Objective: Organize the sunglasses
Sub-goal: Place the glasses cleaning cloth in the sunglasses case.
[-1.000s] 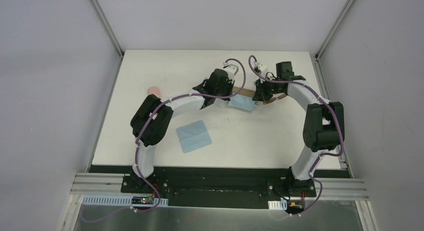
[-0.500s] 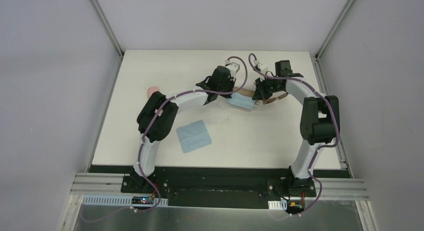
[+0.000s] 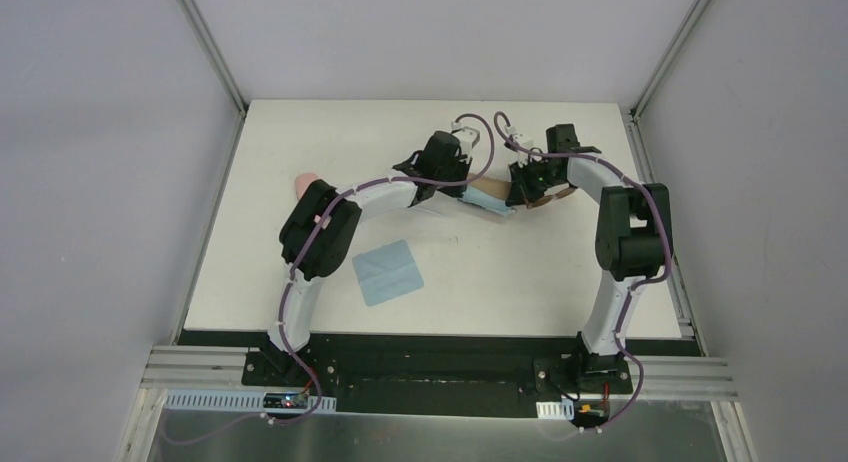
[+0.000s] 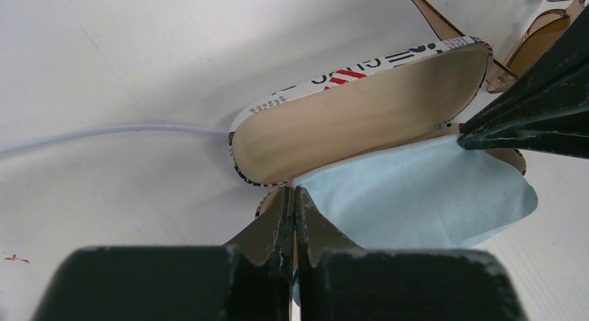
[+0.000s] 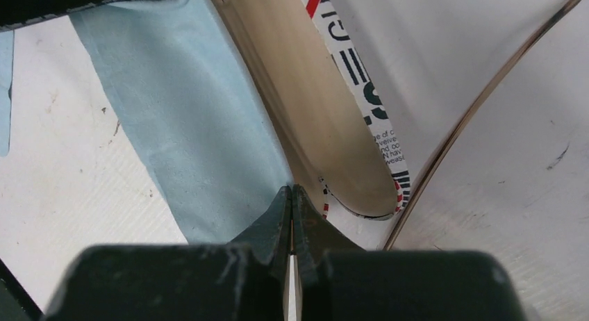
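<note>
The light blue cloth (image 3: 487,206) hangs between my two grippers over the open black-and-white lettered case (image 4: 361,119). My left gripper (image 4: 292,190) is shut on one corner of the cloth (image 4: 417,189). My right gripper (image 5: 292,189) is shut on the cloth's (image 5: 173,105) opposite edge, next to the case's (image 5: 312,112) end. The thin brown sunglasses (image 4: 535,39) lie unfolded just right of the case, and one temple shows in the right wrist view (image 5: 479,99). A thin whitish curved strip (image 4: 104,133) lies left of the case; I cannot tell whether it belongs to the pale glasses.
A second light blue cloth (image 3: 387,272) lies flat on the near left of the white table (image 3: 560,282). The pink case (image 3: 305,183) lies at the left edge, partly behind the left arm. Both arms crowd the far middle.
Both arms have lowered their grippers slightly and their elbows have drawn inward. The cloth between the grippers has shifted slightly away from me.
</note>
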Action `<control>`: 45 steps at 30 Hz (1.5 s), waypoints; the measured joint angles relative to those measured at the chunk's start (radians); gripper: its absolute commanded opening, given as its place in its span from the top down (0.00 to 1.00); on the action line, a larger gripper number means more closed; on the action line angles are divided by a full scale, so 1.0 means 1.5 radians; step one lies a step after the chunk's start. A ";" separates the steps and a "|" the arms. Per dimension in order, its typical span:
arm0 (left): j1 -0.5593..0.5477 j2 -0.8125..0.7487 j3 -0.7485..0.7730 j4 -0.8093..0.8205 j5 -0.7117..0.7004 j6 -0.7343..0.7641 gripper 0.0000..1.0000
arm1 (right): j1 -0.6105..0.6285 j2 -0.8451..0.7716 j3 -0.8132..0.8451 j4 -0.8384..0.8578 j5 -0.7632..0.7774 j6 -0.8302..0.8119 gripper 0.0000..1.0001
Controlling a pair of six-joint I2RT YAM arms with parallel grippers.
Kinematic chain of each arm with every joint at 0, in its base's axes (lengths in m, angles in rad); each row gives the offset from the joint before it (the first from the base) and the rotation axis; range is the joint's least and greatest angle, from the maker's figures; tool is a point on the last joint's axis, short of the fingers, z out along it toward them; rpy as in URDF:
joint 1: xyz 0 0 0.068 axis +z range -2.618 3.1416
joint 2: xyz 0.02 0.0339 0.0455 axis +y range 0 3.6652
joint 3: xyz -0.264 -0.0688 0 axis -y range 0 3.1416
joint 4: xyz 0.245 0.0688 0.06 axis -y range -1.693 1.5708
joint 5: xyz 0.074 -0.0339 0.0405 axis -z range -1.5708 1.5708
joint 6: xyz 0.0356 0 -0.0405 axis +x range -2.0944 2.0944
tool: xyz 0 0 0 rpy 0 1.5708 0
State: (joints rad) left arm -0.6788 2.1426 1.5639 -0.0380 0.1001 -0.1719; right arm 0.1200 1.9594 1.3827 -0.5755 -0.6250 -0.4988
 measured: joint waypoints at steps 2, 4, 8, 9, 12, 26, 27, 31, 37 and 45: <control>0.000 0.001 0.000 -0.002 0.007 0.000 1.00 | -0.001 0.004 0.003 -0.004 0.006 -0.001 1.00; 0.000 0.002 0.003 -0.003 0.010 -0.001 1.00 | -0.001 0.008 0.006 -0.005 0.008 -0.002 1.00; 0.000 0.006 0.009 -0.006 0.022 -0.002 1.00 | -0.001 0.012 0.011 -0.006 0.013 -0.003 1.00; 0.000 0.008 0.011 -0.006 0.023 -0.003 1.00 | -0.001 0.012 0.013 -0.007 0.013 -0.004 1.00; 0.000 0.010 0.013 -0.010 0.026 -0.003 1.00 | -0.001 0.012 0.015 -0.008 0.013 -0.005 1.00; 0.000 0.022 0.023 -0.030 0.027 -0.009 1.00 | -0.001 0.034 0.025 -0.017 0.016 -0.013 1.00; 0.000 0.022 0.023 -0.030 0.027 -0.010 1.00 | -0.001 0.034 0.025 -0.016 0.016 -0.013 1.00; 0.000 0.022 0.023 -0.030 0.027 -0.012 1.00 | -0.001 0.034 0.025 -0.017 0.018 -0.013 1.00; 0.000 0.022 0.023 -0.030 0.027 -0.013 1.00 | -0.001 0.034 0.025 -0.016 0.021 -0.013 1.00; 0.000 0.033 0.023 -0.031 0.027 -0.014 1.00 | -0.001 0.045 0.025 -0.016 0.023 -0.013 1.00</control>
State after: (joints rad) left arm -0.6785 2.1918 1.5986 -0.0849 0.1402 -0.1928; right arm 0.1192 2.0262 1.4200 -0.5995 -0.5900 -0.5182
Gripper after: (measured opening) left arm 0.008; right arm 0.005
